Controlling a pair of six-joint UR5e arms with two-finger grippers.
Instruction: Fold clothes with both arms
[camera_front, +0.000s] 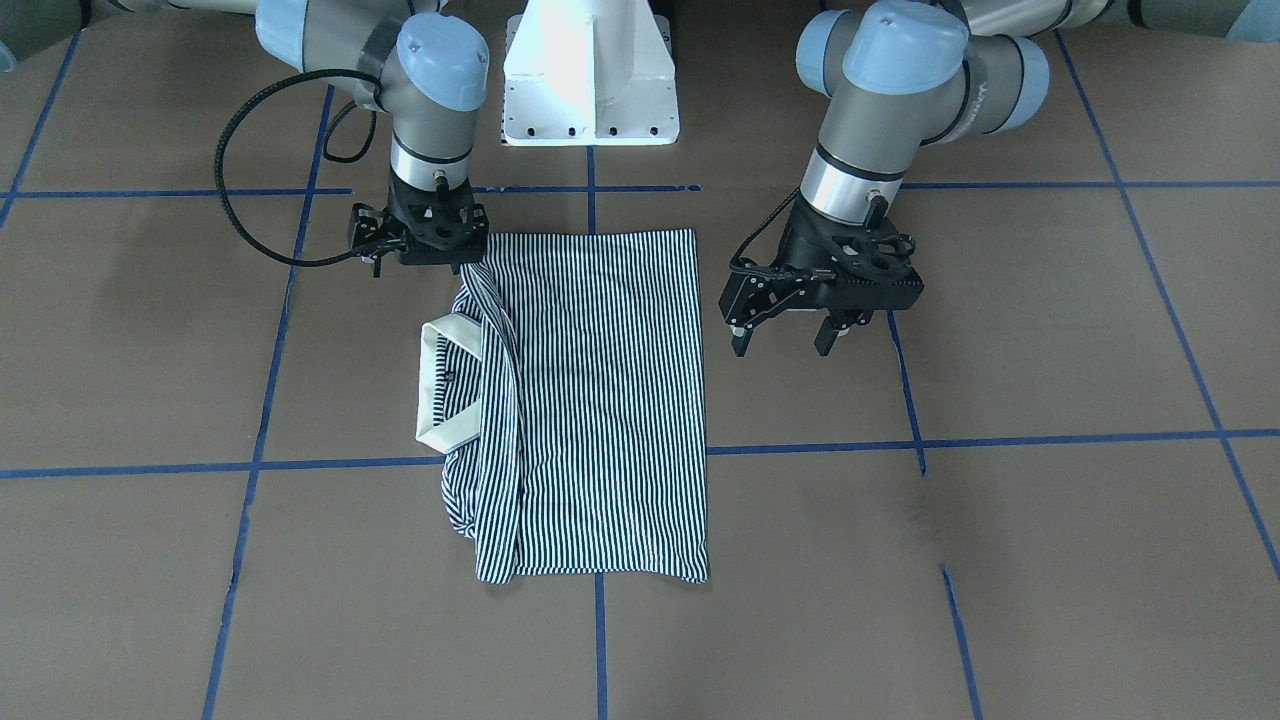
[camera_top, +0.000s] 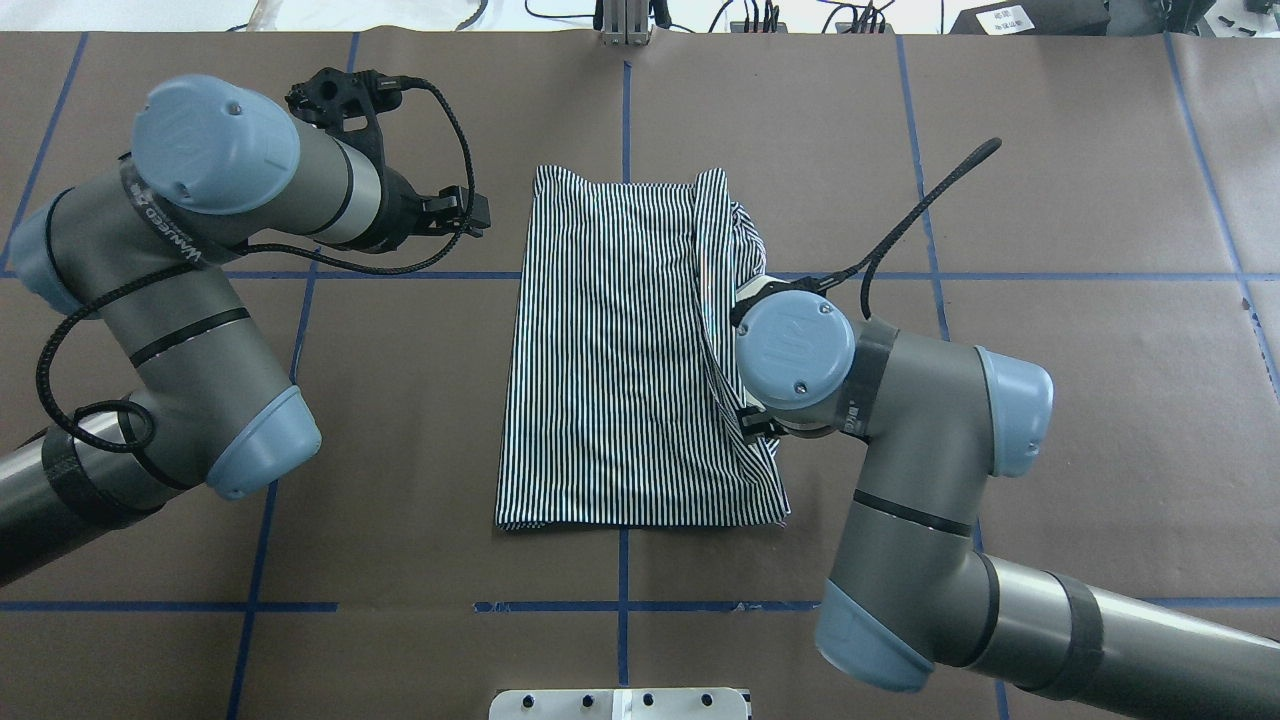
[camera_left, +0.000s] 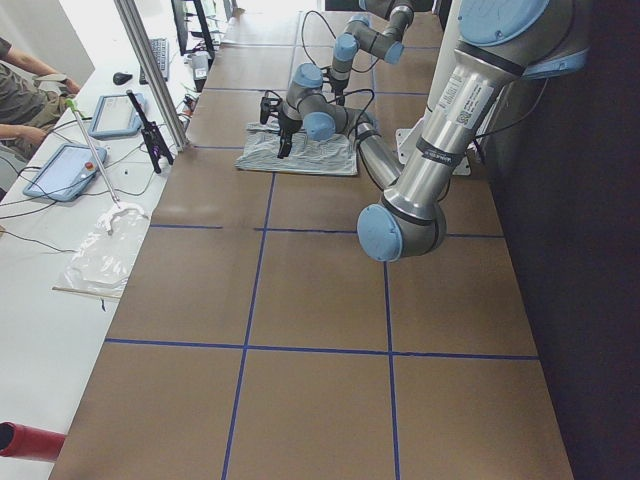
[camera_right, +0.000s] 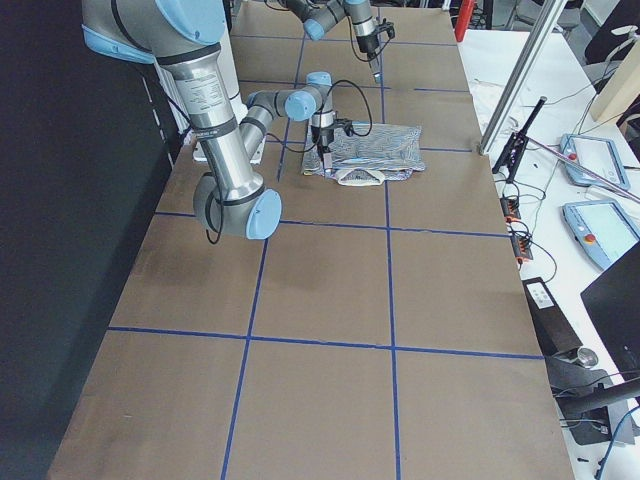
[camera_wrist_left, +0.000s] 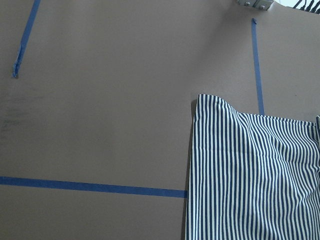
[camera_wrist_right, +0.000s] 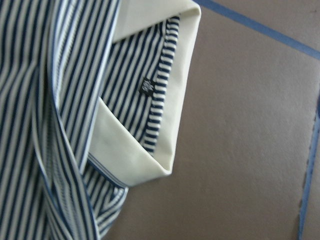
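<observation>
the striped polo shirt (camera_front: 600, 400) lies folded flat in the middle of the brown bench (camera_front: 1000, 550). its cream collar (camera_front: 430, 385) pokes out on the robot's right side. further back, the left gripper (camera_front: 782, 343) hangs just beside the shirt, jaws wide apart, holding nothing. the right gripper (camera_front: 440, 245) sits at the shirt's back corner; its jaws stand wide apart too.
</observation>
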